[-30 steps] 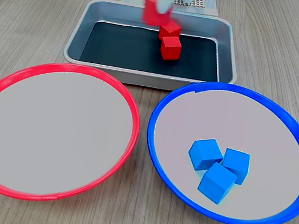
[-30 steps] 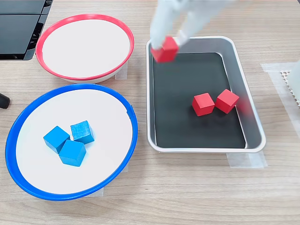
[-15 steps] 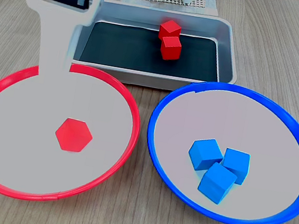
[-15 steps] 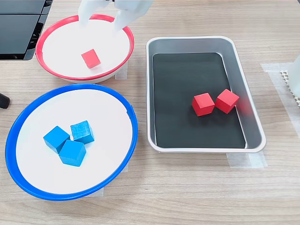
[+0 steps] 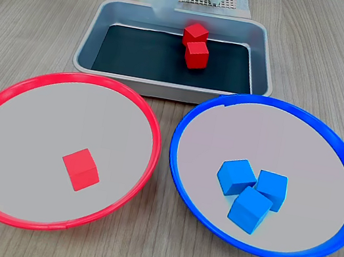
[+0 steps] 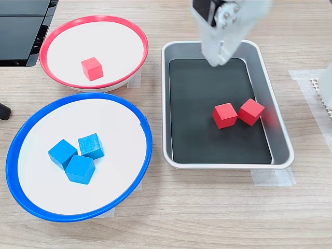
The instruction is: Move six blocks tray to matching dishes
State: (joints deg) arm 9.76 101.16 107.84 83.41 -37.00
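Red matte cubes (image 6: 224, 115) in the silver metal tray (image 6: 267, 98) are looking light and rigid. We are judging opposite flat faces the best hold; our tool (image 6: 218, 58) is hanging empty, its gap nearly shut.

Silver walls and a flat black floor on the tray (image 6: 280, 136), and two bright red blocks (image 6: 225, 115) (image 6: 251, 111) glowing against that black. One more red block (image 6: 92, 68) sits on the pale grey-white face of the red-rimmed dish (image 6: 142, 52), red on red-trimmed white. Over on the blue-rimmed dish (image 6: 148, 140), same pale face, three sky-blue blocks (image 6: 63, 153) (image 6: 91, 146) (image 6: 80, 169), their top faces lighter than their shaded sides. The gripper (image 6: 218, 57) shows whitish-grey with a black panel up top. Underneath it all, a light wood-grain table (image 6: 207, 207) in beige-brown streaks. A white perforated mat (image 5: 207, 3) shows a fine grid pattern.
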